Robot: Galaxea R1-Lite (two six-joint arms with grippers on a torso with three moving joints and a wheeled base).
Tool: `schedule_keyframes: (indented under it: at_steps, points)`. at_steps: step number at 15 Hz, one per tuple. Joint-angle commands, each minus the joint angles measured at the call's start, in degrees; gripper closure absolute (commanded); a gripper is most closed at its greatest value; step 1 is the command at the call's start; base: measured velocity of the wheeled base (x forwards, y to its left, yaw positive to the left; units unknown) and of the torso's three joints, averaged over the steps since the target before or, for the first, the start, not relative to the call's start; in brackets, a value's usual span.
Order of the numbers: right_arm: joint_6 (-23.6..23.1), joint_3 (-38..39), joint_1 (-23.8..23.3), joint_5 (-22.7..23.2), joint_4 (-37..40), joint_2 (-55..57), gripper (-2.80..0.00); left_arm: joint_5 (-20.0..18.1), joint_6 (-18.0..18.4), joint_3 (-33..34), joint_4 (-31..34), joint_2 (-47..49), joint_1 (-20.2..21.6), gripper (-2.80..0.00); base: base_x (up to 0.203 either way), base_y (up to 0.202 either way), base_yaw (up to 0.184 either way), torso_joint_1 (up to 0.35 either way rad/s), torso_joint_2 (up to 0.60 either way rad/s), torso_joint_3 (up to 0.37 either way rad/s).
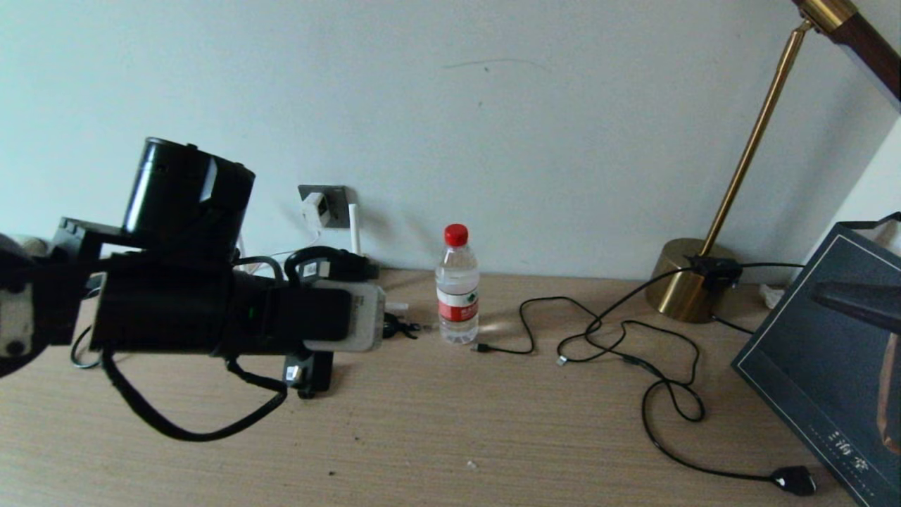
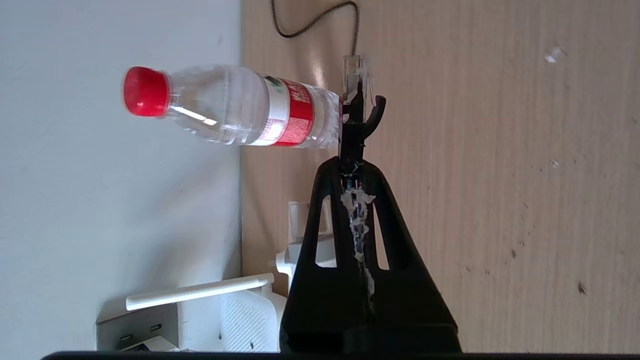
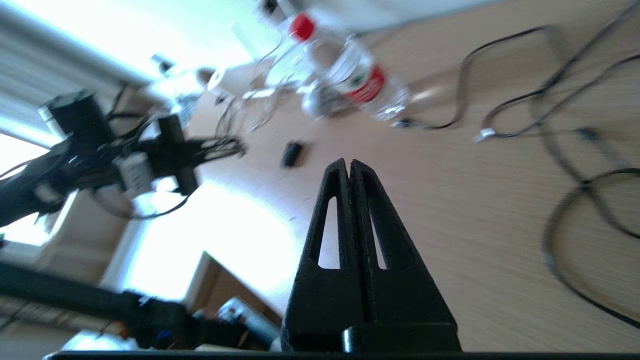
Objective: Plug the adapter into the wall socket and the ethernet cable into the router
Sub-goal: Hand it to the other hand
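My left gripper (image 2: 352, 161) is shut on the ethernet cable's plug (image 2: 356, 75). The plug's clear tip sticks out past the fingertips, level with the base of a water bottle (image 2: 240, 107). The white router (image 2: 245, 320) lies beside the gripper against the wall, with one stick antenna (image 2: 200, 295) showing. In the head view my left arm hides the router except for an antenna (image 1: 354, 229). The white adapter (image 1: 314, 209) sits in the dark grey wall socket (image 1: 331, 204). My right gripper (image 3: 349, 162) is shut and holds nothing, in front of a dark box at the right.
The bottle (image 1: 457, 285) stands mid-table near the wall. Thin black cables (image 1: 619, 338) sprawl to its right, and one ends in a flat black oval piece (image 1: 794, 480). A brass lamp (image 1: 693, 278) and a dark box (image 1: 823, 366) fill the right side.
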Motion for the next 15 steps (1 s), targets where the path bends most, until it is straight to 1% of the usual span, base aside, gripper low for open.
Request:
schedule_keyframes:
  at_steps: [1, 2, 3, 5, 8, 9, 12, 15]
  points:
    - [0.36, -1.38, 5.44, 0.36, -0.03, 3.47, 0.0, -0.09, -0.43, -0.82, -0.15, 0.85, -2.07, 0.0, 0.0, 0.0, 0.0, 0.0, 0.0, 0.0]
    - [0.34, -1.54, 7.5, 0.33, -0.06, 4.16, -2.8, -0.05, -0.97, -1.55, -0.2, 1.57, -2.96, 0.0, 0.0, 0.0, 0.0, 0.0, 0.0, 0.0]
    - [0.36, -1.62, 8.24, 0.32, -0.25, 5.14, -2.8, -0.04, -1.31, -2.58, -0.25, 2.26, -3.65, 0.0, 0.0, 0.0, 0.0, 0.0, 0.0, 0.0]
    - [0.53, -0.88, 9.63, 0.31, -2.99, 5.83, -2.8, -0.04, -1.38, -4.52, -0.25, 3.72, -4.22, 0.0, 0.0, 0.0, 0.0, 0.0, 0.0, 0.0]
    - [0.57, -0.75, 14.39, 0.31, -3.77, 6.99, -2.8, 0.04, -1.27, -9.01, -0.21, 6.31, -4.5, 0.0, 0.0, 0.0, 0.0, 0.0, 0.0, 0.0]
    - [0.5, -1.01, 15.7, 0.28, -4.4, 8.91, -2.8, 0.11, -1.28, -10.76, -0.14, 7.1, -4.63, 0.0, 0.0, 0.0, 0.0, 0.0, 0.0, 0.0]
    - [0.63, -0.68, 18.22, 0.13, -11.93, 15.09, -2.8, 0.13, -1.5, -14.78, 0.36, 8.78, -5.72, 0.0, 0.0, 0.0, 0.0, 0.0, 0.0, 0.0]
    - [0.19, -1.37, 20.39, 0.14, -14.85, 18.5, -2.8, 0.22, -1.82, -17.99, 0.67, 10.55, -7.86, 0.0, 0.0, 0.0, 0.0, 0.0, 0.0, 0.0]
